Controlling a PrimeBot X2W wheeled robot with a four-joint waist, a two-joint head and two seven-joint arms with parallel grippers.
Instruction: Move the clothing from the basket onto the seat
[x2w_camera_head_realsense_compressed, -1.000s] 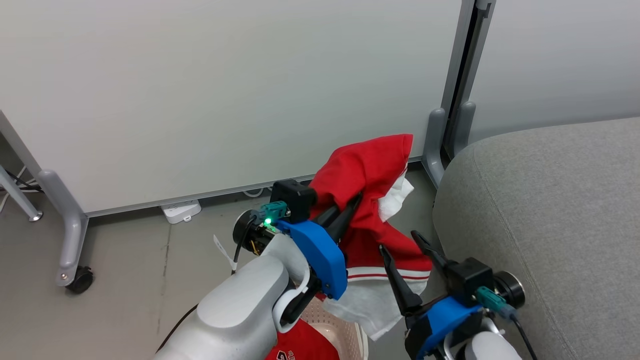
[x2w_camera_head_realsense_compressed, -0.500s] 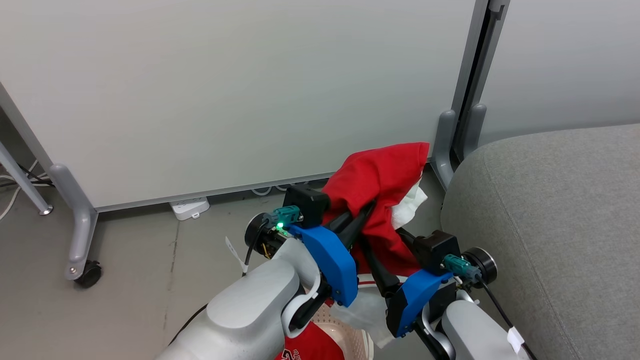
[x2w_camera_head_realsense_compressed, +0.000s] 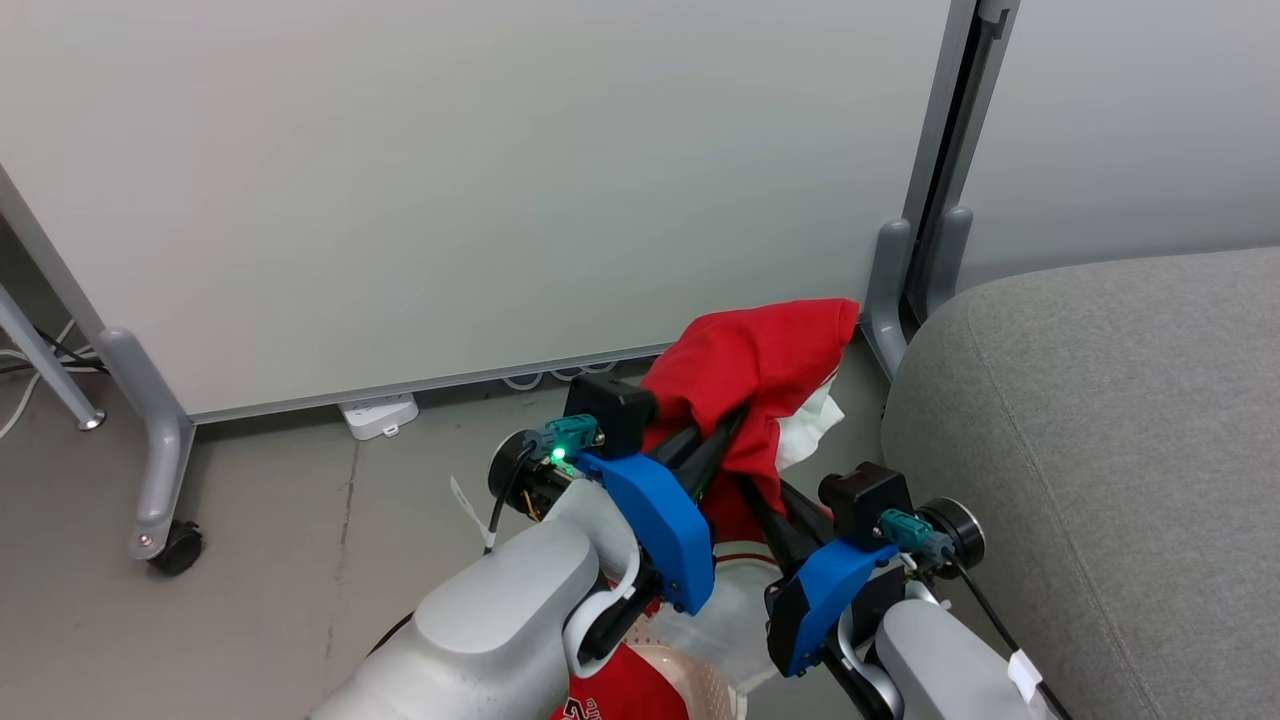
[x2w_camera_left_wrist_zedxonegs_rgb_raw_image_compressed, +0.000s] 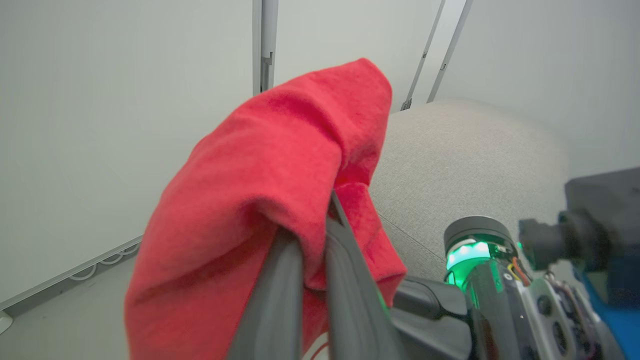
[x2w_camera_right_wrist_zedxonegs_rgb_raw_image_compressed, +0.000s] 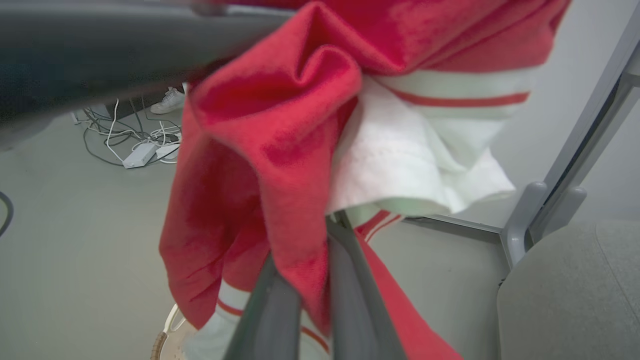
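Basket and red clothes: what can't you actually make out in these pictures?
Basket, head view: cut off by the bottom edge and hidden by the left forearm, so its contents can't be counted.
Second garment in it: the print is cut off after a "2".
Left pincer and right pincer: tips buried in the held garment.
Held garment's full shape: bunched up, cropped in both wrist views.

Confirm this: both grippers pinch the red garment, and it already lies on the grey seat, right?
Not on the seat. The left gripper and right gripper do pinch the red garment, but the head view shows it hanging beside the seat, over the basket.
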